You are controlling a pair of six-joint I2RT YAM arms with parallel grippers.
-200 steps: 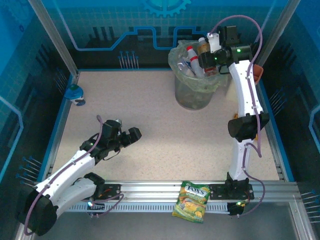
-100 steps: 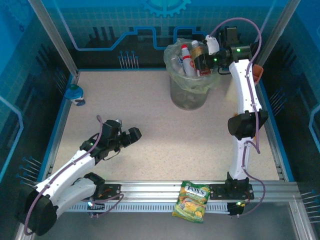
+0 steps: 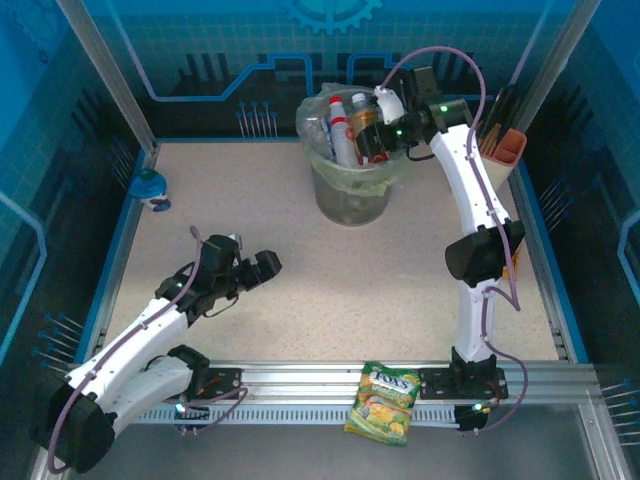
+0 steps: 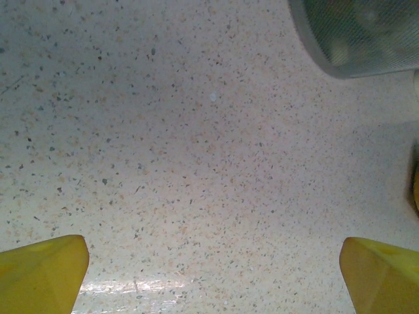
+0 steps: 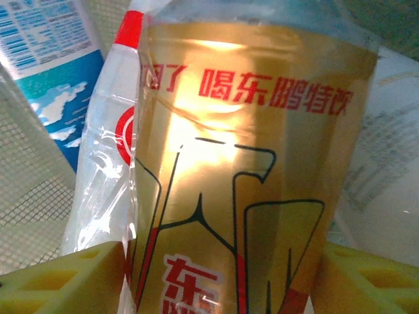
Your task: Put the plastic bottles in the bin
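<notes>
The grey bin (image 3: 350, 198), lined with a pale green bag, stands at the back of the table with several plastic bottles in it, among them a white one with a red label (image 3: 340, 125). My right gripper (image 3: 374, 140) hangs over the bin's right rim, opening around a copper-brown bottle (image 5: 249, 163) that sits between its yellow fingers (image 5: 59, 281). Beside it lie a clear red-labelled bottle (image 5: 105, 170) and a blue-and-white labelled one (image 5: 52, 65). A small blue-capped bottle (image 3: 149, 188) stands at the table's left edge. My left gripper (image 3: 262, 268) is open above bare tabletop, its fingers (image 4: 39, 275) far apart.
A yellow-green candy bag (image 3: 383, 402) lies on the front rail. An orange and beige utensil holder (image 3: 505, 148) stands at the back right corner. The bin's mesh wall (image 4: 353, 39) shows at the top right of the left wrist view.
The right gripper has moved left with the copper-brown bottle, and the bin has slid left along with it. The left arm has barely shifted.
</notes>
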